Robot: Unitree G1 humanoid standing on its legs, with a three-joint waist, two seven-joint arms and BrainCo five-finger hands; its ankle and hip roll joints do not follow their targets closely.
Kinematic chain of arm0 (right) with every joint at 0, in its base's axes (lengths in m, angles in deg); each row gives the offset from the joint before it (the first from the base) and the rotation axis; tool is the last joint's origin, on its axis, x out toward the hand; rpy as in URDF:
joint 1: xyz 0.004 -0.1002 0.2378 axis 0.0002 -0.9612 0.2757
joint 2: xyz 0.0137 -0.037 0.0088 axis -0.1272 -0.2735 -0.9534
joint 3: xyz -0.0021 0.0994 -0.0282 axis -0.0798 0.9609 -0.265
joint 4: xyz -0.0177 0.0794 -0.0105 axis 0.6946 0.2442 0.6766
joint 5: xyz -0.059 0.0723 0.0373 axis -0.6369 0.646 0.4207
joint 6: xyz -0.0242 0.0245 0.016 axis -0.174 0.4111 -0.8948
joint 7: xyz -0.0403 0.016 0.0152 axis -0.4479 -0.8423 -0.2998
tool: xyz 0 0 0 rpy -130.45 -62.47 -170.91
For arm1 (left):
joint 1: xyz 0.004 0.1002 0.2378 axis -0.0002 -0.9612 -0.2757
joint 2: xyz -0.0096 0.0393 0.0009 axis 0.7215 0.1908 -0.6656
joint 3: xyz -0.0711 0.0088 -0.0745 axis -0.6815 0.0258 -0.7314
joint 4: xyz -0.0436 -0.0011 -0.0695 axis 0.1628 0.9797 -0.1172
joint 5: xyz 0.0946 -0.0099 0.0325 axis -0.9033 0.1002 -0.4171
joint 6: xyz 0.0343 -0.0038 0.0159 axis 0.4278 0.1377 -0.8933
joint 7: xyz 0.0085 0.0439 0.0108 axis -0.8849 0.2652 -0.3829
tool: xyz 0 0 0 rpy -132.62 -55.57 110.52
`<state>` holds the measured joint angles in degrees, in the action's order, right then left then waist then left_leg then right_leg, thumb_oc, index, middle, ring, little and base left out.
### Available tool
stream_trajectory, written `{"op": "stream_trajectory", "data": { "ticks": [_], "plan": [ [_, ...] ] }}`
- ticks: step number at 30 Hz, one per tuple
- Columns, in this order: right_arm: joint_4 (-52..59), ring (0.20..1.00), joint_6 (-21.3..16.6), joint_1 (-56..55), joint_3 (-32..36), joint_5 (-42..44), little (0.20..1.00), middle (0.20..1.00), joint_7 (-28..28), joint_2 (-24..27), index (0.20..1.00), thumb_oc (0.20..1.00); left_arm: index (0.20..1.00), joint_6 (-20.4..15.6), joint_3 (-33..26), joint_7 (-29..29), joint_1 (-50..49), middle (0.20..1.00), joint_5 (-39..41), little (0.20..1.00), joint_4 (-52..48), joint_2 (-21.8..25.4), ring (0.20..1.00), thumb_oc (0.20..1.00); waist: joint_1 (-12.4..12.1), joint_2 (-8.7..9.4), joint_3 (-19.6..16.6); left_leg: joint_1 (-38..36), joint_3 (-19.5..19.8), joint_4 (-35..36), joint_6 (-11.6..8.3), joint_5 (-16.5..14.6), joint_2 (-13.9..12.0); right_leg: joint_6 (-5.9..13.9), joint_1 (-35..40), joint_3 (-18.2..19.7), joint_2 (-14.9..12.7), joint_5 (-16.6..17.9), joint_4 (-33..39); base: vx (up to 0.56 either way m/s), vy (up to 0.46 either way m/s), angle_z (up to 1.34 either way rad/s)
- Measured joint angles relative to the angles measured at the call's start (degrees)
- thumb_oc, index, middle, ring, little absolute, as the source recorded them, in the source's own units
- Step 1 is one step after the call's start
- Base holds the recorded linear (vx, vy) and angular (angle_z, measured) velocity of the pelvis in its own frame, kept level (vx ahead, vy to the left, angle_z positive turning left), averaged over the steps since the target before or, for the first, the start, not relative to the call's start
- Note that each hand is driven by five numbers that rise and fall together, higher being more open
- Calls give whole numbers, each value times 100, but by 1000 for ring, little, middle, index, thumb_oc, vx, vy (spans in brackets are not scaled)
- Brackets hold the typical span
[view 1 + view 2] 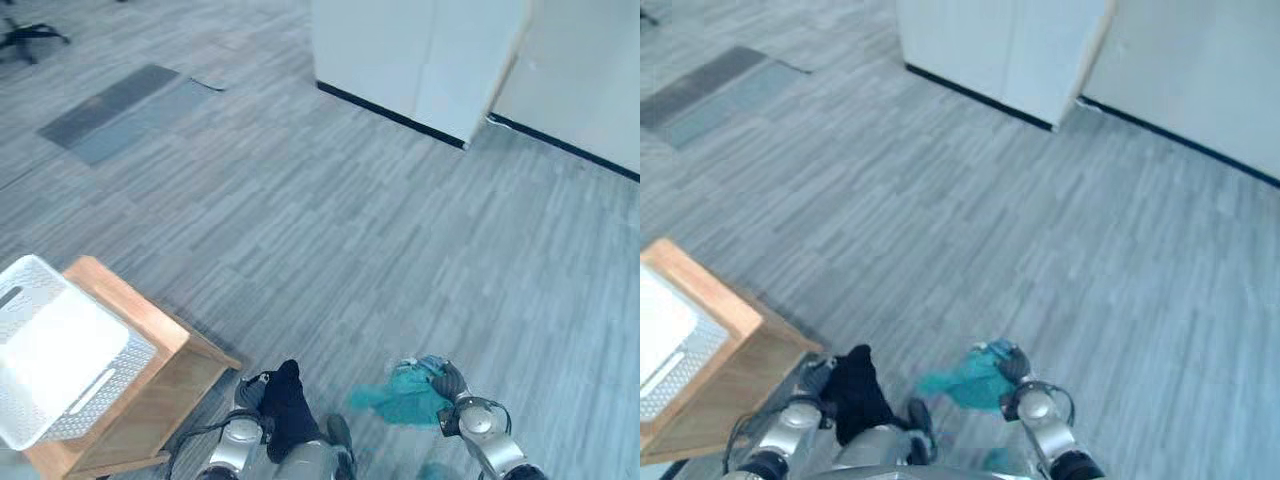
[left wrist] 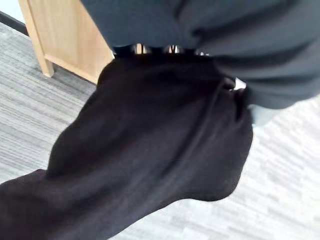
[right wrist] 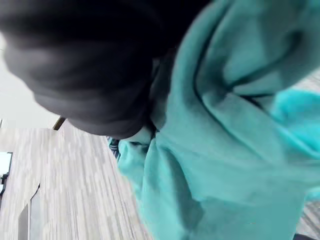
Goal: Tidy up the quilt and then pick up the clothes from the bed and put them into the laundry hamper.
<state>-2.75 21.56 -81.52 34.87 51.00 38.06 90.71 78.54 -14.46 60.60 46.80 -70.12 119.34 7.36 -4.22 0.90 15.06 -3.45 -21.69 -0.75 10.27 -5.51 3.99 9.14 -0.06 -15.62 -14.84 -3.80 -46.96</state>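
Observation:
A black garment (image 1: 288, 410) hangs from my left hand (image 1: 247, 393) low in the left eye view; up close the black garment (image 2: 150, 150) drapes over the hand. My right hand (image 1: 452, 382) holds a teal garment (image 1: 405, 396), bunched and dangling above the floor. In the right wrist view the teal garment (image 3: 225, 140) hangs right beside the hand's dark cover. A white perforated laundry hamper (image 1: 50, 360) sits on a wooden stand (image 1: 160, 340) to my left, a short way from the left hand.
Grey striped carpet covers the floor ahead. A white cabinet or partition (image 1: 420, 50) with a black base stands far ahead on the right. A darker floor patch (image 1: 120, 110) lies far left, a chair base (image 1: 30, 38) beyond it.

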Motion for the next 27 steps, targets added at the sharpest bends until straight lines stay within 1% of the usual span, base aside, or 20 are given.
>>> {"op": "stream_trajectory", "data": {
  "ticks": [1, 2, 4, 5, 6, 7, 8, 10, 11, 14, 16, 18, 19, 20, 21, 22, 23, 24, 26, 27],
  "plan": [
    [-140, 200, -3, 108, 117, -40, 200, 200, -10, 59, 200, 200, 200, 79, 200, 35, -22, 200, 33, 200, 33, -47, 200, 200, 145, -366, 57, -206, 388, 31, -40, -51, -151, -305, -804, 246, 215, -187, -672, 526, 55, 157],
    [-278, 200, 15, 103, 258, -40, 200, 200, -7, 182, 200, 200, 200, 74, 412, 66, -16, 200, 29, 200, -3, -161, 200, 200, 259, -773, 53, -295, 832, 48, -163, -73, -433, -503, -1633, 512, 809, -354, -729, 736, -37, 187],
    [-478, 200, 49, 53, 270, -38, 200, 200, -84, 315, 200, 200, 200, 60, 442, 103, 87, 200, 29, 200, -5, -177, 200, 200, 437, -1047, 69, -393, 1627, 32, -275, -134, -784, -786, -2078, 795, 1502, -534, 560, 675, -162, 197],
    [-459, 200, 50, -90, 299, -27, 200, 200, -130, 310, 200, 200, 200, 52, 422, 105, 150, 200, 27, 200, -9, -157, 200, 200, 530, -970, 81, -483, 2081, 52, -451, -117, -785, -741, -2020, 805, 1519, -572, 1363, 563, -192, 310],
    [-523, 200, 45, -225, 302, 33, 200, 200, -176, 353, 200, 200, 200, -45, 300, 110, 303, 200, 23, 200, 275, -149, 200, 200, 612, -690, 32, -666, 2736, 122, -582, -227, -755, -642, -1640, 1176, 1331, -495, 3676, 574, -209, 275],
    [-592, 200, 58, -229, 310, 32, 200, 200, -175, 355, 200, 200, 200, -67, 276, 115, 241, 200, 23, 200, 275, -89, 200, 200, 505, -469, -36, -846, 2802, 246, -616, -262, -669, -599, -1625, 1282, 1230, -425, 4171, 588, -240, 260],
    [-708, 200, 61, -179, 332, 28, 200, 200, -196, 323, 200, 200, 200, -84, 261, 125, 26, 200, 16, 200, 505, 43, 200, 200, 424, -175, -194, -1095, 3114, 326, -719, -439, -646, -364, -1721, 1351, 791, -287, 4436, 631, -279, 135],
    [-722, 200, 63, -372, 383, 24, 200, 200, -222, 247, 200, 200, 200, -25, 269, 163, -213, 200, 22, 200, 783, 189, 200, 200, 495, 85, -466, -1200, 3620, 223, -1011, -782, -752, -324, -1622, 1416, 443, -413, 4384, 493, -269, 166],
    [-845, 200, 58, -330, 366, 17, 200, 200, -205, 239, 200, 200, 200, -21, 263, 164, -219, 200, 24, 200, 911, 240, 200, 200, 468, 48, -477, -1190, 3742, -38, -1302, -1055, -959, 134, -1532, 1411, 507, -25, 4190, 377, -287, 160],
    [-1303, 200, 94, -183, 433, -21, 200, 200, -126, 394, 200, 200, 200, -121, 285, 148, -257, 200, 24, 200, 973, -177, 200, 200, 575, -157, -423, -1164, 3224, -388, -1666, -812, -1309, -221, -1032, 921, 633, 1079, 4122, 394, -299, 142],
    [-1489, 200, 126, -5, 437, -136, 200, 200, -93, 505, 200, 200, 200, -160, 262, 150, -292, 200, 33, 200, 976, -390, 200, 200, 382, -330, -452, -903, 3079, -904, -1919, -493, -1536, -423, -676, 643, 818, 1095, 4313, 250, -314, 89],
    [-1438, 200, 110, 66, 420, -158, 200, 200, -96, 495, 200, 200, 200, -170, 207, 148, -293, 200, 37, 200, 978, -422, 200, 200, 334, -187, -360, -236, 2998, -1940, -2318, -151, -1535, -507, -320, 293, 755, 1094, 4725, 184, -314, 90],
    [-1442, 200, 116, 25, 401, -155, 200, 200, -90, 492, 200, 200, 200, -211, 152, 148, -164, 200, 65, 200, 906, -418, 200, 200, 306, 40, -229, 471, 2591, -2959, -2300, 160, -1571, -592, 26, -137, 650, 1113, 5073, 247, -263, 190],
    [-1472, 200, 123, -21, 391, -155, 200, 200, -46, 490, 200, 200, 200, -226, 87, 146, -16, 200, 194, 200, 660, -379, 200, 200, 217, 152, -146, 1154, 1373, -3661, -2013, 181, -1887, -725, 283, -614, 611, 1051, 5222, 267, -263, 188],
    [-1456, 200, 113, -36, 268, -162, 200, 200, -34, 548, 200, 200, 200, -240, -1, 151, -62, 200, 199, 200, 474, -387, 200, 200, 104, 243, -99, 1292, 577, -3327, -1905, 96, -2028, -631, 439, -1030, 608, 875, 5230, 448, -316, 228],
    [-1379, 200, 116, -70, 268, -167, 200, 200, 13, 660, 200, 200, 200, -210, 60, 115, -93, 200, 187, 200, 424, -394, 200, 200, 54, 106, -108, 1581, -363, -2751, -1577, 136, -2010, -642, 635, -1532, 701, 694, 5227, 348, -156, 141],
    [-1376, 200, 131, -57, 277, -184, 200, 200, 25, 675, 200, 200, 200, -212, 16, 97, -91, 200, 223, 200, 344, -390, 200, 200, -22, 109, -124, 1633, -588, -2319, -1493, 162, -1793, -619, 630, -1605, 714, 633, 5229, 395, -86, 169],
    [-1378, 200, 127, -44, 285, -198, 200, 200, 26, 697, 200, 200, 200, -188, -10, 77, -86, 200, 173, 200, 452, -357, 200, 200, 11, 47, -162, 1659, -1329, -1647, -1415, 246, -1569, -501, 756, -2044, 734, 537, 5224, 349, -41, 105],
    [-1365, 200, 121, -34, 386, -199, 200, 200, 27, 657, 200, 200, 200, -144, -140, 59, -290, 200, 171, 200, 500, -317, 200, 200, -101, -39, -237, 1587, -1695, -1133, -1235, 466, -1430, -383, 984, -2245, 902, 388, 5220, 385, 34, 63],
    [-1365, 200, 119, -9, 411, -199, 200, 200, 29, 605, 200, 200, 200, -104, -286, 30, -415, 200, 172, 200, 595, -252, 200, 200, -112, 13, -270, 1412, -1788, -1159, -767, 342, -1332, -224, 1145, -2330, 892, 340, 5189, 377, 156, 49]
  ]
}}
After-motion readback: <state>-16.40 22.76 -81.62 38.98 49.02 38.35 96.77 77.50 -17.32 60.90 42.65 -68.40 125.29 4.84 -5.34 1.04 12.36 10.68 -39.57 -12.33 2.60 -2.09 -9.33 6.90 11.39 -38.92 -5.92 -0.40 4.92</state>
